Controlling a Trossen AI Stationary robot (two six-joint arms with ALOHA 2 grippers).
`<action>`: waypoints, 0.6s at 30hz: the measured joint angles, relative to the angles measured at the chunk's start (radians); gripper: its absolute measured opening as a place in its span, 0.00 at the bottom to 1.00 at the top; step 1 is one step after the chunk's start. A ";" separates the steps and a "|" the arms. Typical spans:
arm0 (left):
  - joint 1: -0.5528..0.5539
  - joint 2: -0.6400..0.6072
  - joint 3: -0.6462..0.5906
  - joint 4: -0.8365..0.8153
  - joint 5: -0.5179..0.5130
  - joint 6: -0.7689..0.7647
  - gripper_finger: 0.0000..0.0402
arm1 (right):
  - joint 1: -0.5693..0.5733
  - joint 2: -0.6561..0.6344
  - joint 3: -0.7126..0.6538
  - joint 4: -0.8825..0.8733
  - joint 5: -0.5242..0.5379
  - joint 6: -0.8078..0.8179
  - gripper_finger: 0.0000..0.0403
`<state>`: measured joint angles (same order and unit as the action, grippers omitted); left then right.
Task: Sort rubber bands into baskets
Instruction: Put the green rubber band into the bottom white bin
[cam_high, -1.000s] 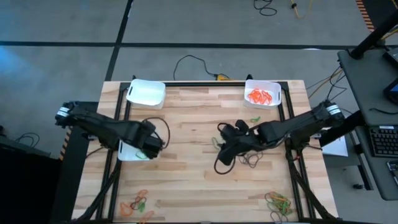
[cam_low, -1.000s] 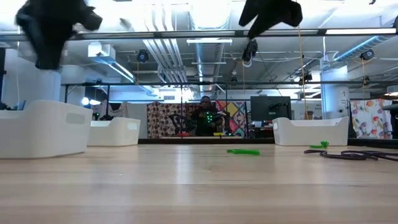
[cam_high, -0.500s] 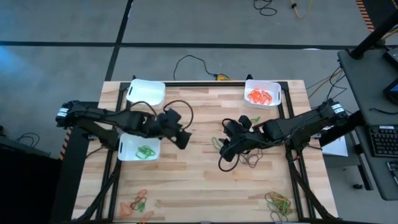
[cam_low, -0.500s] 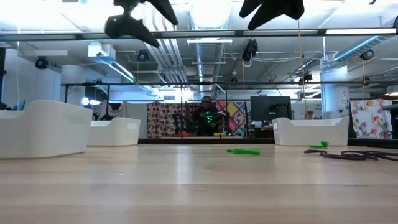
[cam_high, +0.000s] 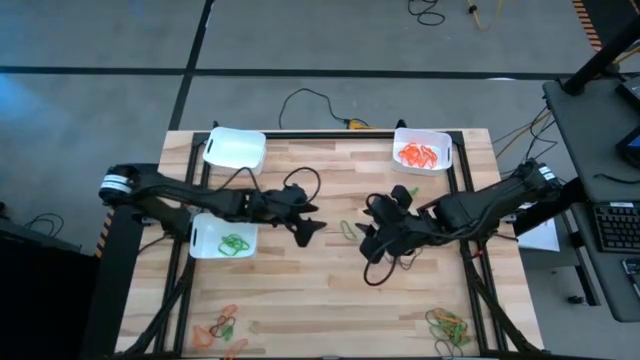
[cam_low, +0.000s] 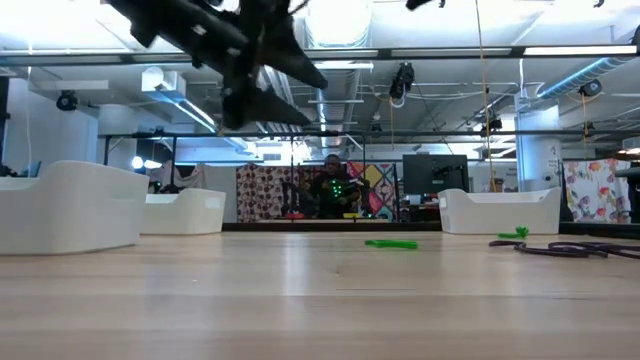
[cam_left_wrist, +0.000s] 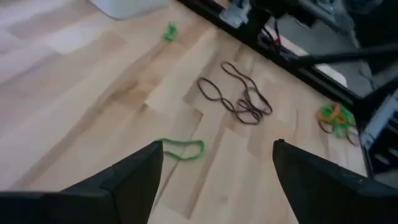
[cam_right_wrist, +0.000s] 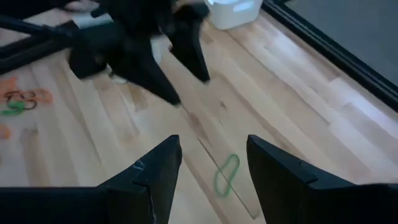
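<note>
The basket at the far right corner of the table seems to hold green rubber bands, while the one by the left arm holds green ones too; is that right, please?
Not quite. The basket at the far right corner holds orange rubber bands, not green ones, as the high view shows. The rest stands: the basket by the left arm does hold green rubber bands.

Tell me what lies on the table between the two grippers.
One green rubber band on bare wood, between the left gripper and right gripper, in the high view.
</note>
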<state>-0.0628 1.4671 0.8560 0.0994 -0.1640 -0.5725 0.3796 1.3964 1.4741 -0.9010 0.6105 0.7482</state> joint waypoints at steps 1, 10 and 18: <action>0.003 0.024 0.008 0.001 0.016 0.016 0.71 | 0.002 -0.002 0.010 -0.001 0.003 0.000 0.44; 0.018 0.284 0.155 0.024 0.158 0.255 0.70 | 0.033 -0.038 0.061 -0.073 0.003 0.025 0.44; 0.044 0.456 0.315 -0.037 0.156 0.353 0.70 | 0.091 -0.063 0.062 -0.165 0.003 0.179 0.44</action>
<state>-0.0187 1.9233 1.1706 0.0629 -0.0083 -0.2190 0.4706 1.3338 1.5360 -1.0656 0.6134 0.9273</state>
